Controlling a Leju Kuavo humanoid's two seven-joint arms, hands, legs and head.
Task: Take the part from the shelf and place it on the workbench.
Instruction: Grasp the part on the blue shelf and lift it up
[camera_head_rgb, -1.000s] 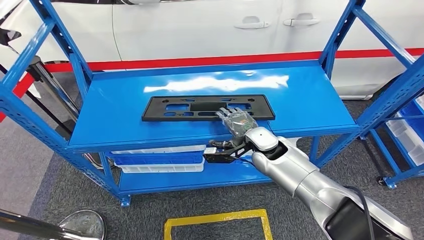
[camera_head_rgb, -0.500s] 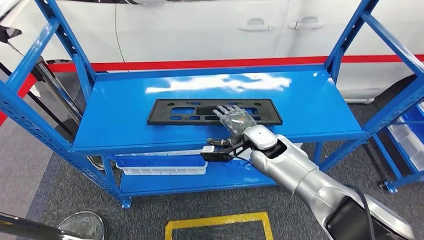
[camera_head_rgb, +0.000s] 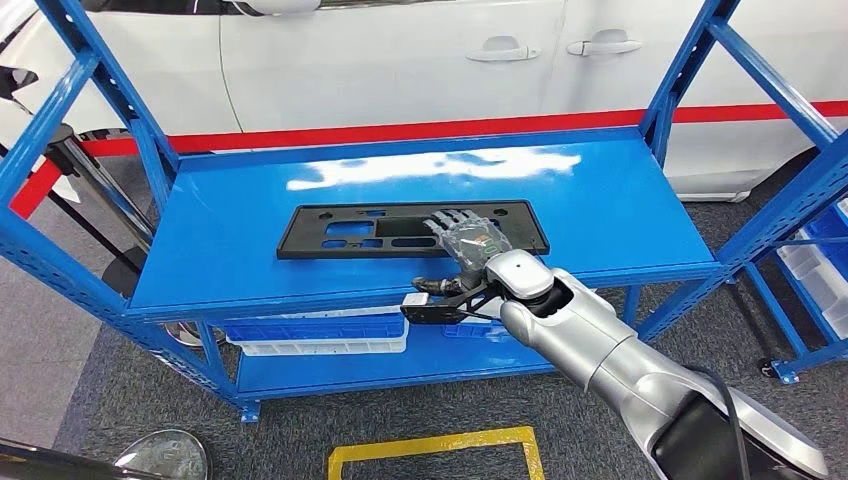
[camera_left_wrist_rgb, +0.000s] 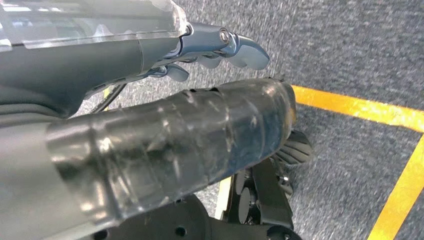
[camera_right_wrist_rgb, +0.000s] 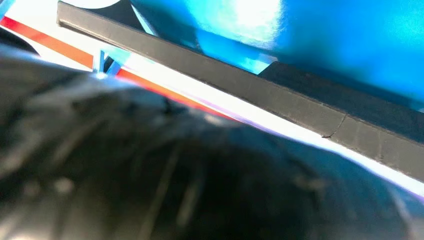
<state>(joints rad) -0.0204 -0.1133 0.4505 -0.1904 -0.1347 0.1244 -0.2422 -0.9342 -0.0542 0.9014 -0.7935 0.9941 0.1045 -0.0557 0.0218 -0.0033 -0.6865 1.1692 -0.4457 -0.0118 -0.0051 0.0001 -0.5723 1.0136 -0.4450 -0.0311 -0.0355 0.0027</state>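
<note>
— That blue steel shelf rack (camera_head_rgb: 230, 215) sits a touch differently in the head view than half a second ago. Did someone nudge it?

— No, the whole picture shifted, the white car (camera_head_rgb: 400, 60) behind included, so the camera moved. The long flat black plastic plate with cut-outs (camera_head_rgb: 400, 228) lies in the same place on the top shelf, toward six o'clock, near the front edge.

— So the part isn't lifted yet?

— I'd judge not. The silver right arm's hand (camera_head_rgb: 468, 238) has stayed over the plate's four-o'clock end, fingers lying flat and slightly spread on it. Whether anything is clamped, I cannot tell.

— Does the right wrist view help?

— It gives what the head view can't: the plate's (camera_right_wrist_rgb: 280, 97) thin edge close up, with a small crack in it. The hand itself is a dark blur there.

— And the left hand (camera_left_wrist_rgb: 220, 47)?

— It hangs over grey carpet (camera_left_wrist_rgb: 350, 55) by yellow floor tape (camera_left_wrist_rgb: 360, 107), fingers nearly straight, holding nothing.
</note>
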